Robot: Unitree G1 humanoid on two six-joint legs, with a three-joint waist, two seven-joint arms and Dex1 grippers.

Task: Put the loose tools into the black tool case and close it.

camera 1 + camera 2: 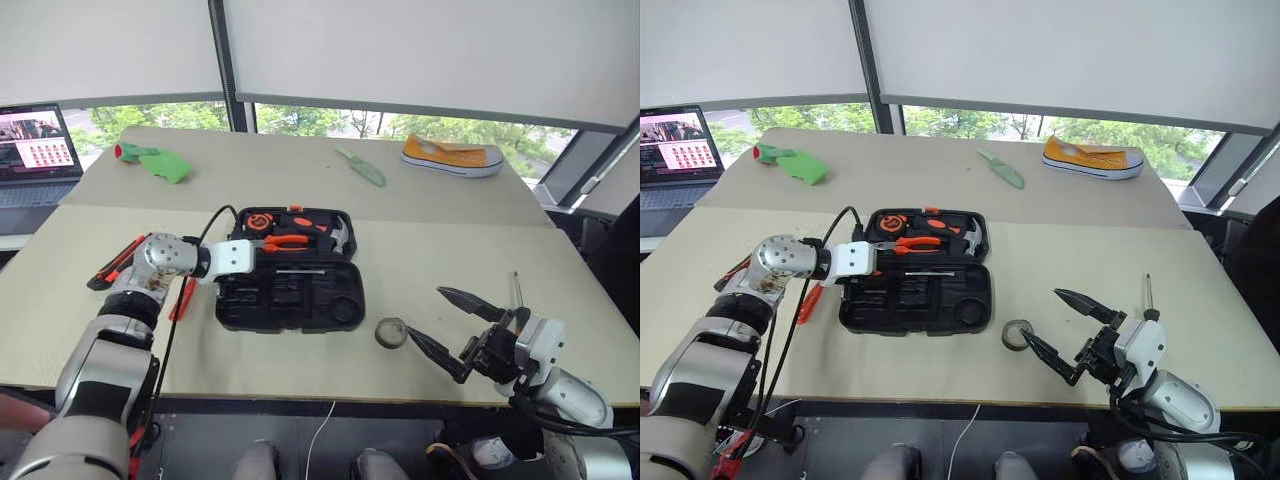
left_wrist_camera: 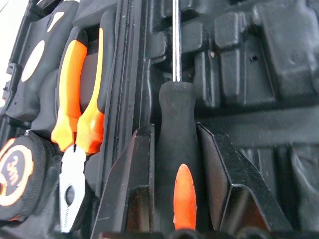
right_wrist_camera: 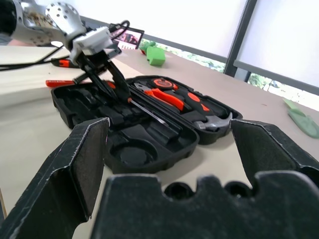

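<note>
Gripping one black-and-orange screwdriver, the left gripper sits over the open black tool case mid-table. Right gripper spread wide, holding nothing, near the table's near edge; one grey tape roll lies just left of it. Left of the case: one utility knife, one orange screwdriver; the tape roll and another screwdriver right.

This looks like an office or a test room. Two big beige tables stand pushed together by tall windows with white roller blinds pulled down. Green trees show outside. An open laptop computer with a lit screen sits at the side.
</note>
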